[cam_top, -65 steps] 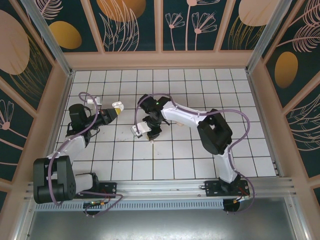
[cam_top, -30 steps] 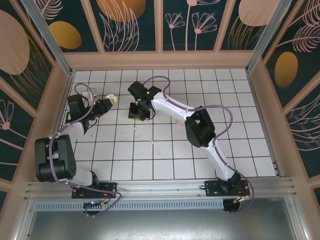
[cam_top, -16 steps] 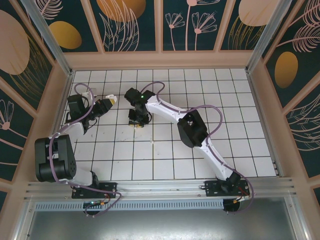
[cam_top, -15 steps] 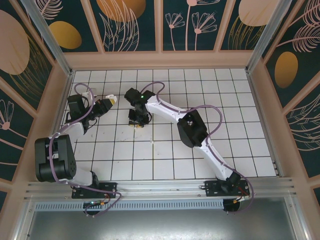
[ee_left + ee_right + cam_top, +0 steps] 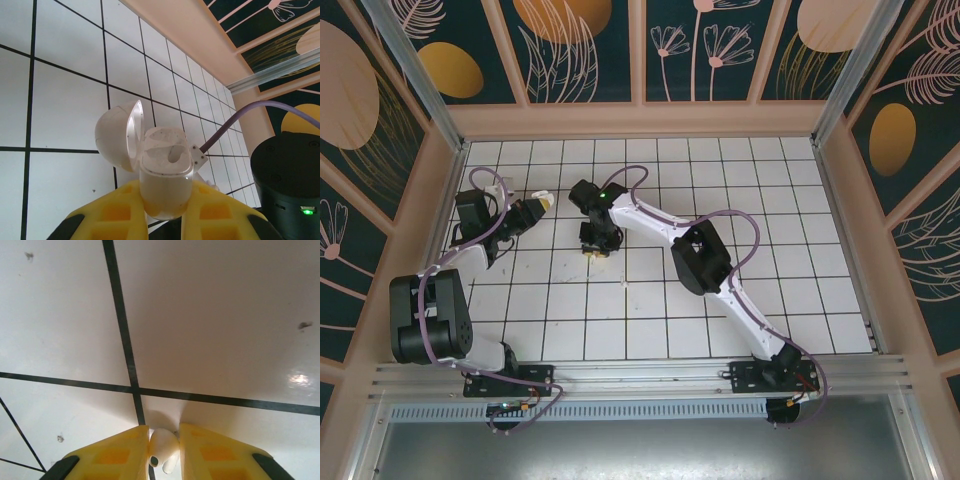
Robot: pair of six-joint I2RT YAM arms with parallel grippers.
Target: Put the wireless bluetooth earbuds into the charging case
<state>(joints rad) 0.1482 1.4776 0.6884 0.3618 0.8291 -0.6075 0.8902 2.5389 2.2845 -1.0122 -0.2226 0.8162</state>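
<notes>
Upper left in the overhead view, the left gripper and right gripper sit near each other. Low in the left wrist view, the left gripper clamps the open charging case. Bottom centre of the right wrist view, the right gripper's open fingers surround a white earbud.

We see a white charging case, upright, lid swung open to the left (its hollow top showing), clamped in the left gripper, a tiny white earbud between the right gripper's still open fingers.
</notes>
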